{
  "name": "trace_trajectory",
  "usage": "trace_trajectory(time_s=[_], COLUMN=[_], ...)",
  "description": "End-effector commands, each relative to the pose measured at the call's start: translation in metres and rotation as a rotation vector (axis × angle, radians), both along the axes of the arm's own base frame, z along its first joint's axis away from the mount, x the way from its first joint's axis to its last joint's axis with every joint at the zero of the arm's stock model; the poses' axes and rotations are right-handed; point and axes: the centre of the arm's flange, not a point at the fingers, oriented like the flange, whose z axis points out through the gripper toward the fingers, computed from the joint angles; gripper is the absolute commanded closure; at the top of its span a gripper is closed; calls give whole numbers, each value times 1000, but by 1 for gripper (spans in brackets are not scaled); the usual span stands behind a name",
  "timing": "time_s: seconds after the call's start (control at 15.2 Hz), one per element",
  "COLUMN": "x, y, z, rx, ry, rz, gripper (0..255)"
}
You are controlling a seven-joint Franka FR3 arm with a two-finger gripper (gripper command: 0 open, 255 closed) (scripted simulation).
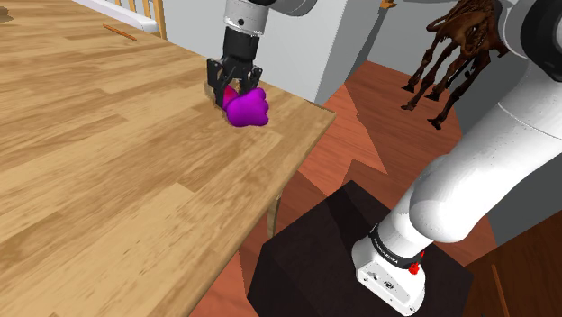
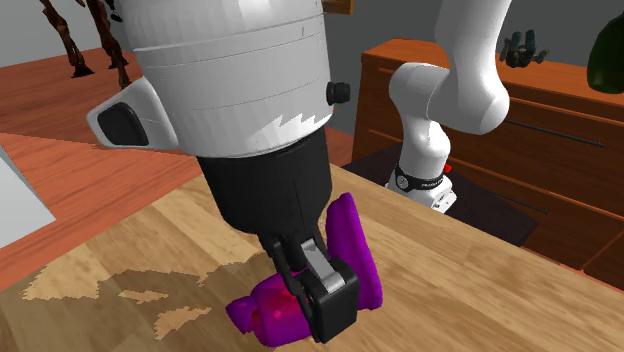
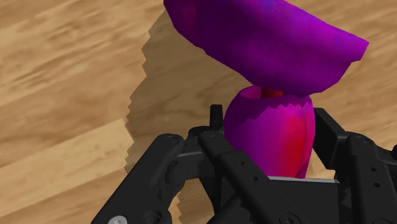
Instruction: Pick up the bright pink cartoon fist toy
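so the gripper (image 1: pixel 236 87) is down at the far corner of the wooden surface (image 1: pixel 108 162), right by the edge nearest the stand (image 1: pixel 356 261); the fist toy (image 1: pixel 249 108) is there too, more magenta-purple than pink, with a redder patch on its narrow end; in the wrist view the fingers (image 3: pixel 327 133) are pinching that narrow end from both sides, and the fat lumpy end bulges out past the tips; the second exterior view has one black finger pad pressed against the toy's side, with the broad part sticking up behind it; the toy sits low at the surface with its shadow right beside it, but honestly can't tell if it's touching the wood or just off it; the white arm (image 1: pixel 486 171) arcs over from the stand; a brown leggy creature figure (image 1: pixel 450 54) stands off past the surface, above the reddish floor; a wooden dresser (image 2: pixel 540 130) is behind the robot's base in the second exterior view
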Motion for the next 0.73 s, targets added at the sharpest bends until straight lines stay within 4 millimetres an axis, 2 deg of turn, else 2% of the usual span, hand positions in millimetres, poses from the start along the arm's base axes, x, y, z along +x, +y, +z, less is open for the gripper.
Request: trace_trajectory(time_s=[0.0, 0.66], x=[0, 0], y=[0, 0], z=[10, 63], rx=[0, 0], ry=[0, 0], rz=[0, 0], gripper=[255, 255])
